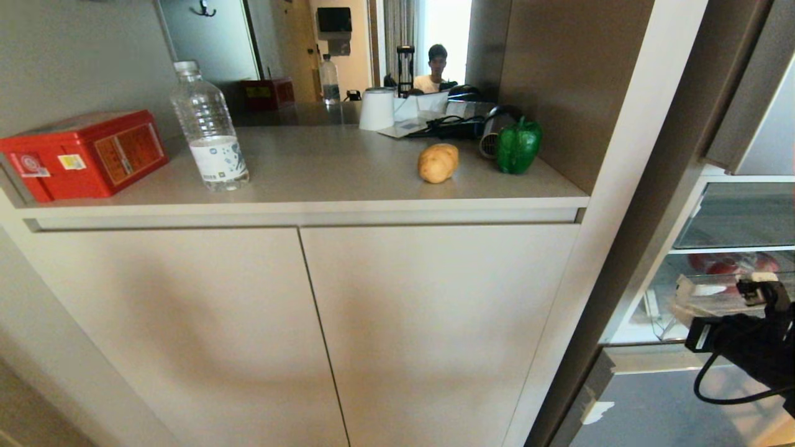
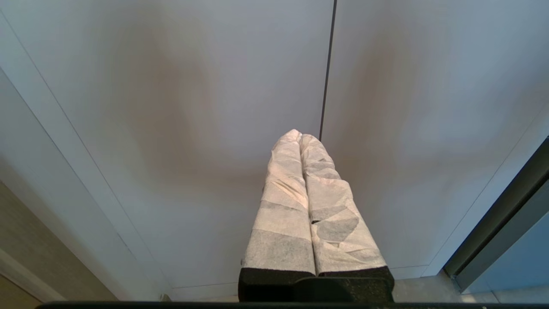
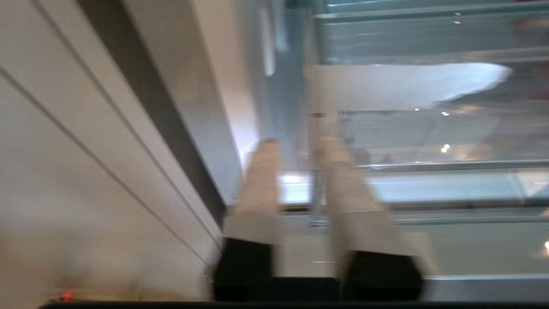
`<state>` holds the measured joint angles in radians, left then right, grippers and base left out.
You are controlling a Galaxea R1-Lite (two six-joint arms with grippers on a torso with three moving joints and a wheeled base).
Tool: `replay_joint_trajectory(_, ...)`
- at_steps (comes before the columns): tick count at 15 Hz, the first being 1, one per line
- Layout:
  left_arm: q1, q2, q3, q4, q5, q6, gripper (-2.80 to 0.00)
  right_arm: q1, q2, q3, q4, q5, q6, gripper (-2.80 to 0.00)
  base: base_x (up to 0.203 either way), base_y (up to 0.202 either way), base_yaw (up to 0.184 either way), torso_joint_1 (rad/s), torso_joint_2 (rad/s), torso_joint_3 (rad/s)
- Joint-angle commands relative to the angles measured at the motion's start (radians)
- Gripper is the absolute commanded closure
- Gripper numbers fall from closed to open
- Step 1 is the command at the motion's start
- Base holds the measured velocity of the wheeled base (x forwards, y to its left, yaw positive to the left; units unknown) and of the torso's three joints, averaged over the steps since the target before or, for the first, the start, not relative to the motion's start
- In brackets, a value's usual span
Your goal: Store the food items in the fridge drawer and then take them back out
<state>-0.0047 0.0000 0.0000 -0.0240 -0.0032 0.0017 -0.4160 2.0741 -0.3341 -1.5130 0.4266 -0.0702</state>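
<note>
Right end effector (image 3: 296,146) at fridge drawer (image 1: 702,298) front, pads parted, grasping nothing; potato (image 1: 438,162) and bell pepper (image 1: 518,146) sit on table, up and to your left; left end effector (image 2: 300,137) clenched, parked

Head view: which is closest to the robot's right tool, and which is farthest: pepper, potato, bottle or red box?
From the right tool, low by the fridge:
1. Pepper, at the counter's right end.
2. Potato, just left of the pepper.
3. Bottle, toward the counter's left.
4. Red box, at the far left end.
</note>
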Motion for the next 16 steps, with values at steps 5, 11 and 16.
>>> replay_joint_trajectory(5, 0.0, 0.0, 0.011, -0.001, 0.0, 0.0, 0.0, -0.022, -0.09, 0.075, -0.017, 0.001, 0.002, -2.8, 0.0, 0.0, 0.0, 0.0, 0.0, 0.0)
replay_joint_trajectory(11, 0.0, 0.0, 0.011, -0.001, 0.0, 0.0, 0.0, -0.086, -0.277, 0.171, -0.017, -0.009, -0.007, 0.0, 0.0, 0.0, 0.0, 0.0, 0.0, 0.0)
replay_joint_trajectory(16, 0.0, 0.0, 0.011, -0.001, 0.0, 0.0, 0.0, -0.097, -0.325, 0.029, 0.085, -0.075, -0.006, 0.0, 0.0, 0.0, 0.0, 0.0, 0.0, 0.0)
